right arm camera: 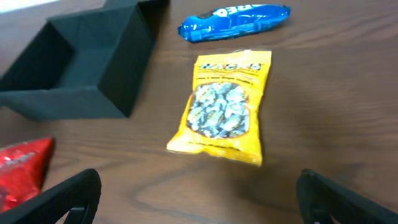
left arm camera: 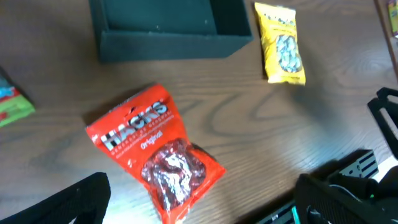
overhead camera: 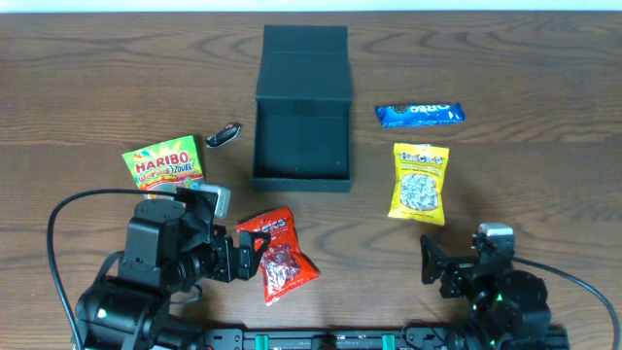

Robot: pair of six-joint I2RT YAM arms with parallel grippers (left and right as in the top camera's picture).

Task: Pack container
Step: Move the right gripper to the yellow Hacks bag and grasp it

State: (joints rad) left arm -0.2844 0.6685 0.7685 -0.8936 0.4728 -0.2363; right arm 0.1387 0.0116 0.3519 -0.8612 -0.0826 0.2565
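The container point(overhead camera: 301, 181) is a dark square box in the middle of the table, open, with its flap lid point(overhead camera: 305, 56) folded back and nothing inside. Its front wall point(left arm camera: 168, 46) shows in the left wrist view and a corner point(right arm camera: 74, 99) in the right wrist view. My left gripper point(overhead camera: 245, 255) is open at the front left. Its fingers point(left arm camera: 87, 199) hang in the air beside a red Hacks packet point(left arm camera: 158, 152) without closing on it. My right gripper point(overhead camera: 434, 264) is open at the front right, nothing between its fingers point(right arm camera: 78, 193), short of a yellow packet point(right arm camera: 227, 109).
A Haribo bag point(overhead camera: 163, 165) lies left of the box, with a small dark object point(overhead camera: 224, 135) between them. A blue Oreo packet point(overhead camera: 420, 114) lies right of the box, above the yellow packet point(overhead camera: 420, 182). The red packet point(overhead camera: 277, 255) lies in front of the box.
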